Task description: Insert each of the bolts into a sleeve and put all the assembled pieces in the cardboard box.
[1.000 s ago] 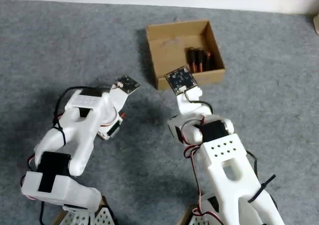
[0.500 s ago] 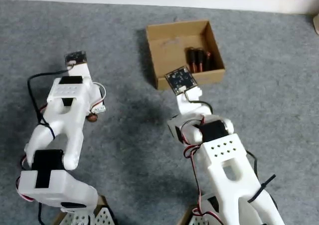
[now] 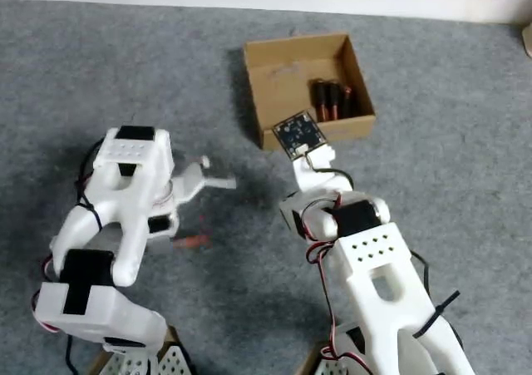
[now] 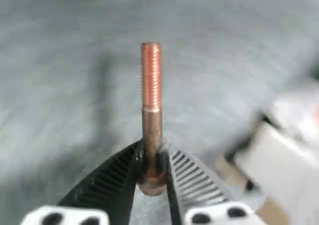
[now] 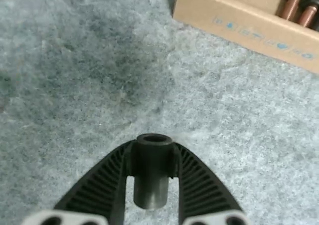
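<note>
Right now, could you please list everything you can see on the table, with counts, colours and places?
cardboard box: one, brown, at the far side of the table, just beyond the right arm.
assembled pieces: three as far as I can tell, copper and black, side by side inside the box.
bolt: one, copper, held by its head end, threaded end pointing away.
sleeve: one, black, clamped between two fingers.
table covering: one, grey, under everything.
left gripper: one, black fingers, shut on the bolt.
right gripper: one, black fingers, shut on the sleeve, near the box.
left arm, right arm: white, side by side.
</note>
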